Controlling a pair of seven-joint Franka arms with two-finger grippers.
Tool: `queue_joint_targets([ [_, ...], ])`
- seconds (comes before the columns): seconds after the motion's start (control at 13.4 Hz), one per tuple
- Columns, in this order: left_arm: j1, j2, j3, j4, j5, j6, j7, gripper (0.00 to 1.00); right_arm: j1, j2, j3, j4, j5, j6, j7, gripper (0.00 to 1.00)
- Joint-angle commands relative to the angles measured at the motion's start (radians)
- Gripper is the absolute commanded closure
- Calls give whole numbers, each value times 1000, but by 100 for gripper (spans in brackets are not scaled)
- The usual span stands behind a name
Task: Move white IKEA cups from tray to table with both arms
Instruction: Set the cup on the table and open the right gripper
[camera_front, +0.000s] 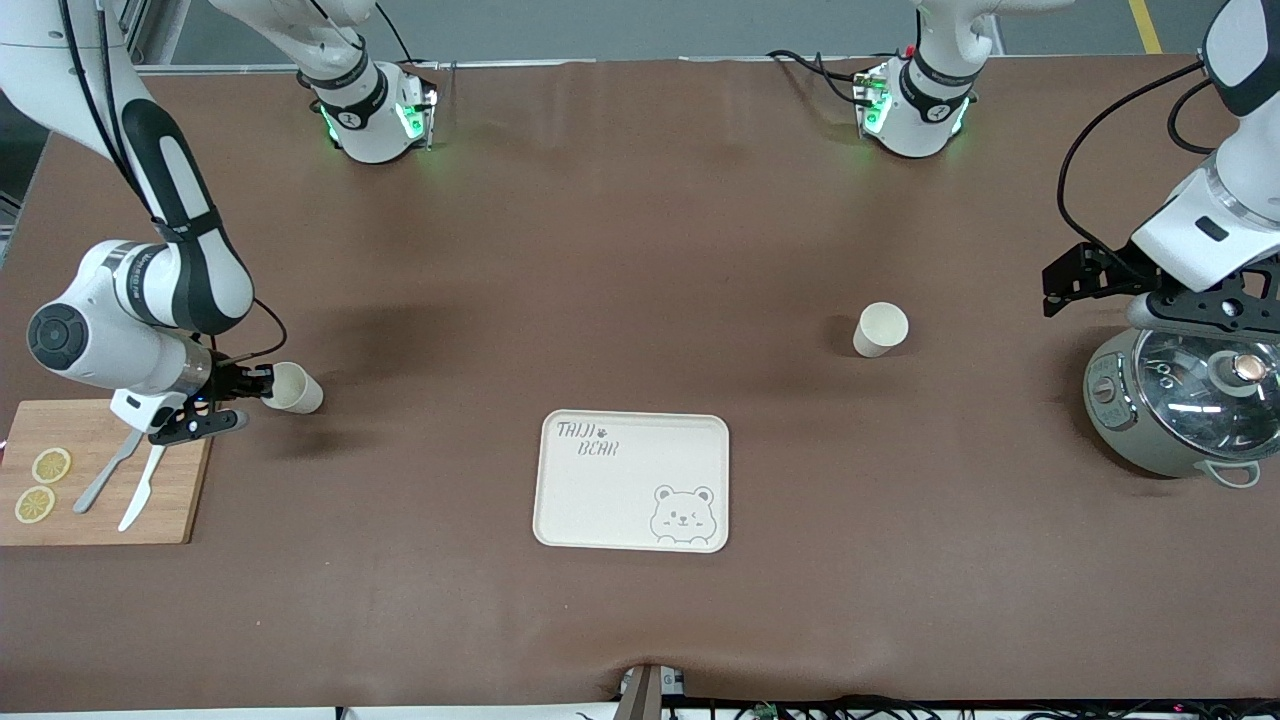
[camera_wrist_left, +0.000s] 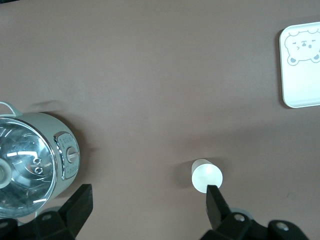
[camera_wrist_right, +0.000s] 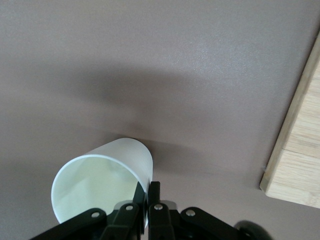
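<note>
One white cup (camera_front: 293, 388) tilts low over the table beside the wooden board, at the right arm's end. My right gripper (camera_front: 262, 385) is shut on its rim, with one finger inside and one outside the wall (camera_wrist_right: 148, 192); the cup (camera_wrist_right: 102, 177) shows its open mouth in the right wrist view. The other white cup (camera_front: 880, 329) stands alone on the brown table, toward the left arm's end. My left gripper (camera_front: 1205, 305) hangs open above the grey pot's edge and holds nothing (camera_wrist_left: 147, 205). That cup (camera_wrist_left: 206, 176) shows just past one fingertip (camera_wrist_left: 215, 197).
A beige bear tray (camera_front: 620, 500) lies mid-table, nearer the front camera than both cups, its corner in the left wrist view (camera_wrist_left: 300, 85). A grey lidded pot (camera_front: 1185, 405) sits under the left arm. A wooden board (camera_front: 100, 500) carries lemon slices, a knife and a fork.
</note>
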Motion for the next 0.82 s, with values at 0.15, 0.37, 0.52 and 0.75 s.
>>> queue_joint_targets([
  [0.15,-1,10,-5,28,8,-23,-14,0,-14,-3,23,43,-12,-95,9,0],
  [0.37,1,12,-4,28,8,-23,-13,0,5,-8,24,126,-17,-164,0,0],
  [0.52,1,12,-4,28,6,-23,-14,0,8,-6,26,232,-17,-277,-10,0],
  [0.75,1,10,-4,28,6,-25,-14,0,31,-3,26,397,-11,-454,-7,0],
])
